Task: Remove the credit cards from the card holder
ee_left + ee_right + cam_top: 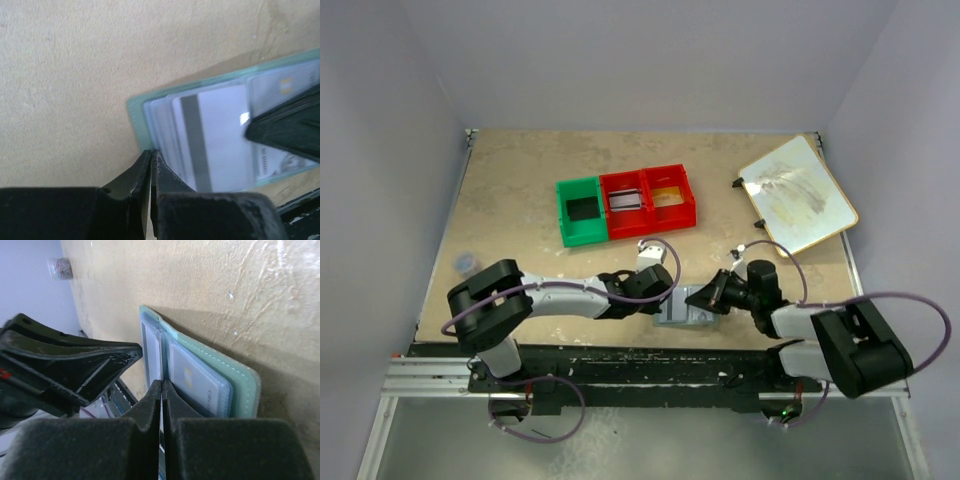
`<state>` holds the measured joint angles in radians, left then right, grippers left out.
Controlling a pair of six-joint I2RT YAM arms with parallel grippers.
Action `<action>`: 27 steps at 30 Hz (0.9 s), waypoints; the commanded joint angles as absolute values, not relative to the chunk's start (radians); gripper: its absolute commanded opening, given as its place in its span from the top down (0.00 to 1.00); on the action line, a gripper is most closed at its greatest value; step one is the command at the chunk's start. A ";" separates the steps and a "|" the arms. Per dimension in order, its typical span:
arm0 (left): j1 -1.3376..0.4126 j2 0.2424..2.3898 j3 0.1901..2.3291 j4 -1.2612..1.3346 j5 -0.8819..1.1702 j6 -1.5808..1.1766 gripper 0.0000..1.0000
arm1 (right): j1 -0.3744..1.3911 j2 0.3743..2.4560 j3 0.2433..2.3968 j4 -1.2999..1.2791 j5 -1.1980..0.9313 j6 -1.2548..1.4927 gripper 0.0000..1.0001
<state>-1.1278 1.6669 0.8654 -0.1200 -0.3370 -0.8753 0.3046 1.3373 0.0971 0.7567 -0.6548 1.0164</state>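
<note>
The card holder (682, 312) lies open near the table's front edge, between my two grippers. In the left wrist view its grey-green rim (134, 107) frames pale pockets holding credit cards: one with a dark stripe (210, 135), one with a gold chip (286, 85). My left gripper (151, 152) is shut, its tips at the holder's near corner. My right gripper (161, 386) is also shut, its tips at the holder's inner fold beside the chip card (196, 381). I see nothing held between its jaws. In the top view the left gripper (663, 303) and right gripper (712, 296) flank the holder.
A green bin (582, 212) and two red bins (672, 196) stand in a row behind; the middle one (626, 200) holds a grey card. A cream board (797, 195) lies at the back right. A small object (466, 262) sits at the left edge.
</note>
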 commanded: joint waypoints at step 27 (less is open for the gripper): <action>-0.938 1.299 0.765 -0.289 -0.591 -0.910 0.99 | 0.294 1.347 0.280 0.573 -0.842 0.627 1.00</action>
<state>-0.9466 1.3273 0.7067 -0.3012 -0.5285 -0.9562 0.2832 1.3605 0.2192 0.5575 -0.7113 0.7242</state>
